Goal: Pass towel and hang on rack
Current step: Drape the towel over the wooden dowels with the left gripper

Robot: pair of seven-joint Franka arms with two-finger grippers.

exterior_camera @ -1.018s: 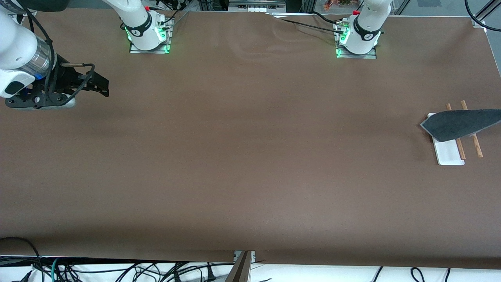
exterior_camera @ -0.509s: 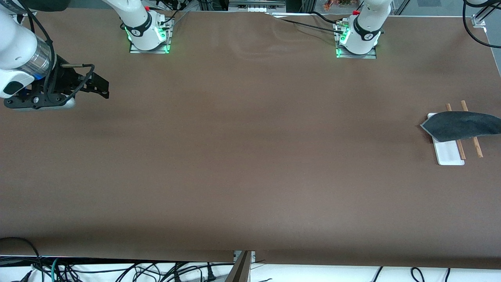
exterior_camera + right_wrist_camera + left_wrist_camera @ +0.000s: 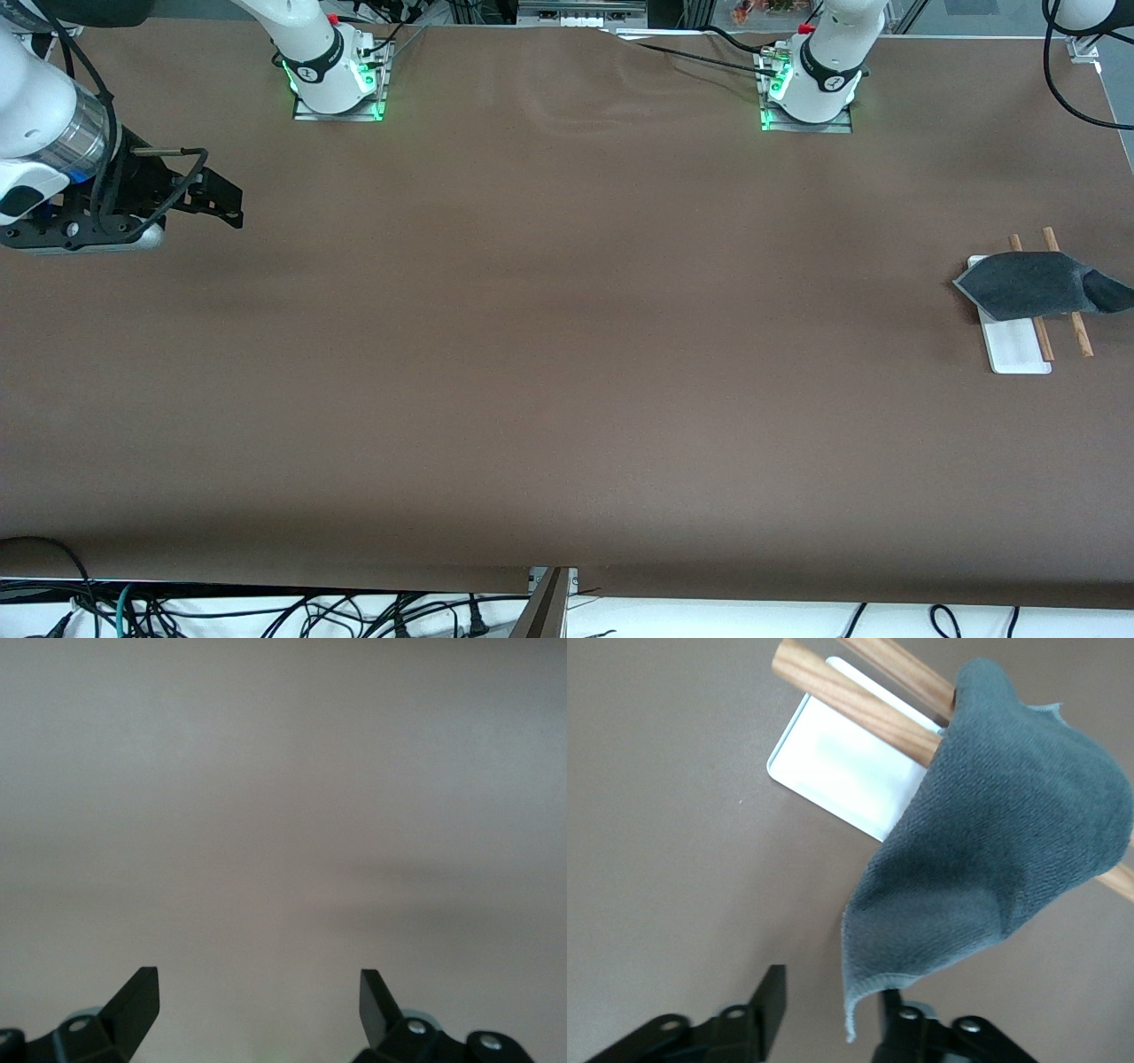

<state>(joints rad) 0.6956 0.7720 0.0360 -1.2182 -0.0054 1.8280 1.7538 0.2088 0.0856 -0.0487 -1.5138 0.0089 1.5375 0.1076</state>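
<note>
- The left gripper (image 3: 824, 1019) hangs above the towel (image 3: 1001, 859) at the left arm's end of the table (image 3: 567, 354), its two black fingers (image 3: 769, 997) parted with a clear gap between them.
- One lower corner of the cloth, edged in light stitching, droops just beside the other finger (whether fabric and finger touch cannot be made out); neither finger pinches it.
- The towel, dark grey side showing, is draped over the two brown wooden rods (image 3: 850, 700) of the rack (image 3: 1019, 341), sagging from them toward the gripper.
- Beneath the rods sits the rack's flat white base (image 3: 842, 762), flat on the brown tabletop, partly covered by the hanging cloth.
- In the front view the towel (image 3: 1028, 283) lies across both rods (image 3: 1076, 332), one pointed end over the base and the other bunched toward the table's edge; the left gripper itself is out of that picture.
- Well apart from all this, at the right arm's end of the table, the right gripper (image 3: 226, 199) waits above bare tabletop.
- Its fingers (image 3: 137, 992) stand wide apart with nothing between them (only brown surface shows under them).
</note>
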